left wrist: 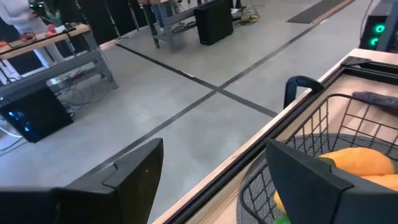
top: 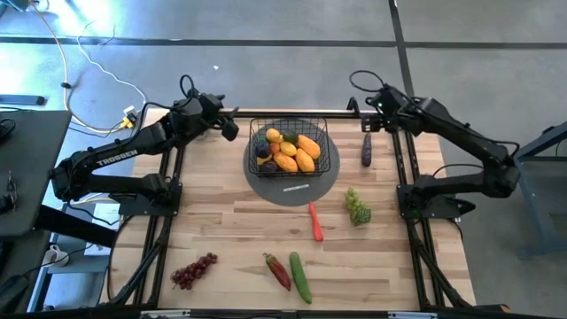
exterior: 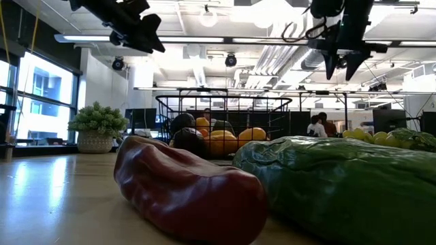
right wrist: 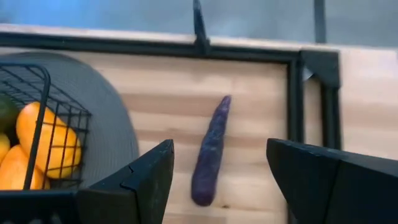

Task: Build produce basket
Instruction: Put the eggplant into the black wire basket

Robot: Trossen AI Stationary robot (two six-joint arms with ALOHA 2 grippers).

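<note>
Basket (top: 288, 146) sits far centre on a grey disc (top: 328, 173), holding mangoes. My right gripper (right wrist: 217, 180) hangs open above the aubergine (right wrist: 210, 152); my left gripper (left wrist: 214, 177) is open left of the basket.

Black wire-mesh basket (top: 289, 144) w/ orange and yellow fruit on grey round disc (top: 292, 186); red chilli (top: 315, 221), green grapes (top: 357, 206), purple aubergine (top: 367, 149) lie nearby on wooden table (top: 221, 221).
</note>
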